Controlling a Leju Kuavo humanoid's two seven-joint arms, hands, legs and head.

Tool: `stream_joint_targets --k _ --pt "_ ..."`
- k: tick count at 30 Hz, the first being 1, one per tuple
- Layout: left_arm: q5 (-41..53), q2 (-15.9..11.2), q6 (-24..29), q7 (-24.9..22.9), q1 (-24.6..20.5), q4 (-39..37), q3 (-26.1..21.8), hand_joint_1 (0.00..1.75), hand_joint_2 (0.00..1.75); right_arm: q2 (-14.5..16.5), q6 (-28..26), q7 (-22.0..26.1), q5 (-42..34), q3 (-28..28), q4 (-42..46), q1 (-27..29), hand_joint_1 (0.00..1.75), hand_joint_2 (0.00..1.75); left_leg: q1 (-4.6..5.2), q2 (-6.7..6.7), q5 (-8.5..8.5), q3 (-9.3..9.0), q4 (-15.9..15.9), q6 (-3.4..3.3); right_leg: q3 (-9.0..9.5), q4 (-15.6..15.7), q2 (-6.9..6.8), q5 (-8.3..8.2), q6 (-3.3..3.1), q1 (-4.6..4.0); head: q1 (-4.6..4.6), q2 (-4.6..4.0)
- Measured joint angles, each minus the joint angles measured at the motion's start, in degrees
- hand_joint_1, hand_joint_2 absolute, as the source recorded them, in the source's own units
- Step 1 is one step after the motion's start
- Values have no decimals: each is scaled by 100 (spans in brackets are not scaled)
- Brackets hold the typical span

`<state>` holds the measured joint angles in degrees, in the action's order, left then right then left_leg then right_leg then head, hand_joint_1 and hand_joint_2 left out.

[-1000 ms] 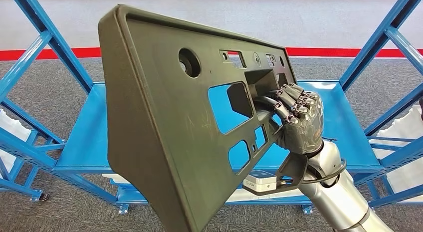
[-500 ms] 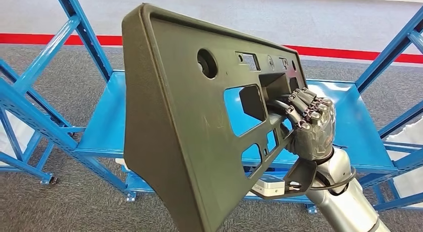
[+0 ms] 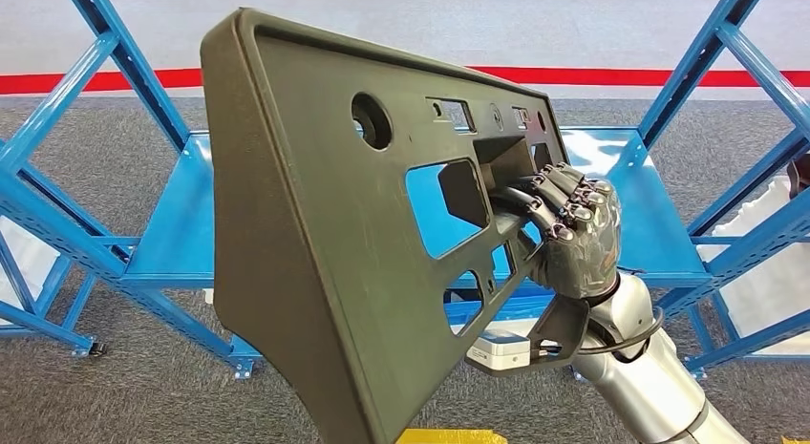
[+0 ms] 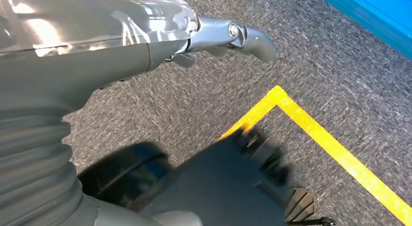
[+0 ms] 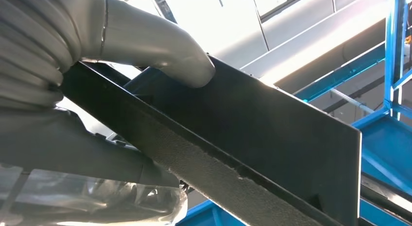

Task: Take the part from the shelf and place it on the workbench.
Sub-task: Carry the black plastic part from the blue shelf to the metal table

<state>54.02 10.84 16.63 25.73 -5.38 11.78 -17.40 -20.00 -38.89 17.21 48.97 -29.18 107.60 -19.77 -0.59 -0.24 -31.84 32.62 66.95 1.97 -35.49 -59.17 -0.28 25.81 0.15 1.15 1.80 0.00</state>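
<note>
Blue shelf (image 3: 172,243) has slid leftward as the view turns; the part (image 3: 315,234) stays gripped by the right hand (image 3: 573,234), ready for carrying; the left hand's (image 4: 233,36) state cannot be told.

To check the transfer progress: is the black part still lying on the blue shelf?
No, the right hand holds the black part up in the air, in front of the blue shelf.
</note>
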Motion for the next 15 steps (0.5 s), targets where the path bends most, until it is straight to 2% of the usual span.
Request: stream_joint_targets --k 1,2,3,5,6,7,8,10,11,12,13,14,15 --pt "1 0 0 0 -6 0 0 0 175 0 -5 -5 2 1 0 2 169 175 4 -4 60 -241 -386 -7 -34 -10 0 -33 26 -7 13 0" --pt "1 0 0 0 -12 0 0 0 175 1 -9 -10 5 1 0 3 169 175 12 -10 75 -394 -659 -15 -58 -18 0 -70 58 -14 17 0" --pt "1 0 0 0 -13 0 0 0 175 3 -13 -13 9 1 0 5 169 175 24 -18 65 -454 -794 -32 -78 -18 -3 -112 93 -20 19 0" --pt "1 2 0 1 -3 -2 -1 0 175 7 -17 -17 15 -1 0 12 169 175 39 -20 118 -405 -837 -110 -103 -6 -4 -182 167 -13 13 0" --pt "1 3 0 1 1 -3 -2 0 175 8 -20 -19 16 -1 0 17 169 175 39 -12 169 -363 -845 -165 -132 -34 -3 -132 196 -9 12 0" --pt "1 5 0 2 3 -4 -4 0 175 8 -22 -20 17 0 0 22 169 175 37 0 230 -307 -857 -221 -184 -151 0 20 216 -4 -1 0" --pt "1 7 0 4 3 -6 -5 0 175 8 -25 -22 18 1 0 27 169 175 31 14 295 -235 -866 -263 -265 -375 2 257 226 -3 -26 0" --pt "1 9 0 10 3 -6 -7 0 175 9 -27 -23 20 0 -1 40 169 175 44 29 417 -65 -856 -300 -453 -1065 3 776 235 1 -104 0" --pt "1 10 0 12 4 -7 -7 0 175 9 -27 -23 21 -1 -2 47 169 175 50 35 474 19 -850 -302 -504 -1365 3 898 239 1 -143 0" --pt "-1 11 0 13 5 -7 -8 0 175 9 -27 -25 22 -1 -3 52 169 175 54 39 532 103 -843 -301 -480 -1522 3 893 242 1 -176 0" --pt "-2 12 0 13 6 -7 -8 0 175 9 -27 -26 22 -2 -5 55 169 175 57 42 584 181 -835 -295 -363 -1485 3 779 242 1 -204 0" --pt "-3 14 0 13 6 -7 -9 0 175 9 -27 -27 23 -2 -6 56 169 175 56 42 634 251 -825 -283 -140 -1237 3 611 240 1 -233 0" --pt "-4 15 0 13 6 -6 -9 0 175 10 -27 -28 24 -2 -7 53 169 175 56 41 678 310 -813 -265 146 -843 3 494 232 1 -261 0"
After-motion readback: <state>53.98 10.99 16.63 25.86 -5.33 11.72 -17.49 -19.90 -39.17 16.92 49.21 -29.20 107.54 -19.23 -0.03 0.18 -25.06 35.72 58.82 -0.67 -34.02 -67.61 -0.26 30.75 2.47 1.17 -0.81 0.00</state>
